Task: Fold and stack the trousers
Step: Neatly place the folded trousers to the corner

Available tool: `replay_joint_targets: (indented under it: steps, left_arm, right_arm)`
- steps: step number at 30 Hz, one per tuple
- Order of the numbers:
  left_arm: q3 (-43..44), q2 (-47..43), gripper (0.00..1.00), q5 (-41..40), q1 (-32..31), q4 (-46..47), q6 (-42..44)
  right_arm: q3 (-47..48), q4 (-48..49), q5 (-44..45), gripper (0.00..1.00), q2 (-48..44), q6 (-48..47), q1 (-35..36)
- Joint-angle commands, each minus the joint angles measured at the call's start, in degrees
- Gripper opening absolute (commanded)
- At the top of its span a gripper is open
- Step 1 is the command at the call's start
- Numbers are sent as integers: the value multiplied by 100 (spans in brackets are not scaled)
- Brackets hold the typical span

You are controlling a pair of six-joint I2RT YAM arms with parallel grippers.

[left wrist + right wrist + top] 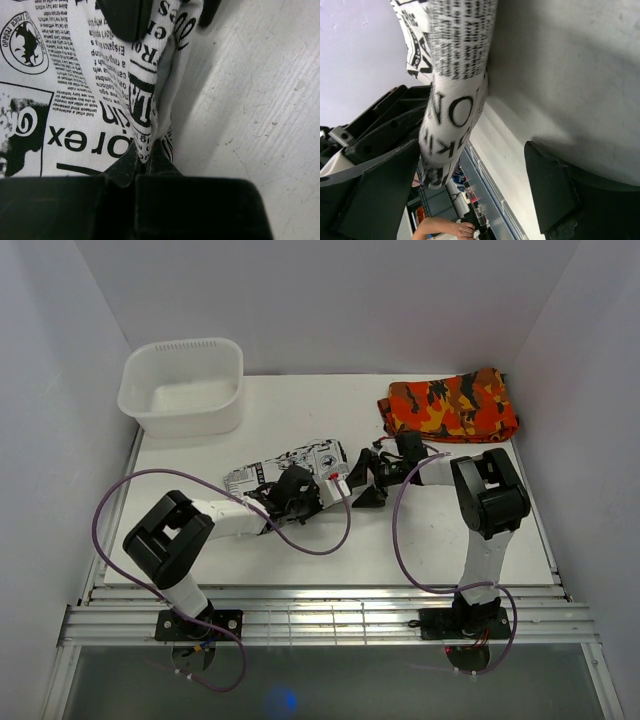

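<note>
White walls close in a smooth white table (300, 410), seen from above. A white rectangular plastic tub (182, 385) with rounded corners sits at the far left corner. A folded orange, red and black camouflage garment (450, 405) lies at the far right. The white fabric trousers printed with black newspaper text (285, 462) lie bunched mid-table. The left gripper (300, 492) is on their near edge, and the right gripper (362, 480) is just beside their right end.

From the left wrist, the ribbed, knit-looking trousers (65, 100) fill the left side, and scuffed table shows at the right. A raised ridge of cloth runs between the left gripper's (167, 25) black fingers, which are pinched on it.

From the right wrist, a rolled tube of trousers (455, 75) hangs lifted off the table. It lies against one dark finger (375, 195) of the right gripper (470, 150), whose jaws stand wide apart, grasping nothing.
</note>
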Motion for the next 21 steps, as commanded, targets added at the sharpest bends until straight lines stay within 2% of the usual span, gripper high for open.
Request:
replay_joint_targets:
  steps: [1,3,5,8,10,11,14,16,17,18,21]
  left_arm:
    - [169,141,0,94,-6,-127,-98]
    - [240,185,0,147,3,-118,-159]
    - [327,273,0,165,3,-153,-203]
    - [415,352,0,200,3,-83,-177]
    - [433,379,0,296,11,-39,-168]
    - [442,370,0,358,11,-47,-186]
    - [425,195,0,525,11,-65,-239]
    - [328,45,2,639,11,-65,-247]
    - [302,-34,7,683,3,-74,-335]
    - [284,-208,19,701,11,-152,-388]
    - [415,-761,44,780,3,-729,-625]
  right_arm:
    - [-9,828,-93,90,308,662,254]
    - [-176,1611,-207,90,519,1433,412]
    - [-238,2393,-234,90,720,1788,552]
    - [-98,2634,-173,93,871,1904,676]
    - [-133,2871,-102,100,871,2000,720]
    - [-133,3037,-41,90,880,2079,738]
    - [-54,2978,152,78,932,1948,712]
    - [25,2846,214,60,994,1843,703]
    - [60,2767,275,49,1003,1703,712]
    - [113,2662,302,28,1020,1641,712]
    - [210,2259,373,8,968,1203,703]
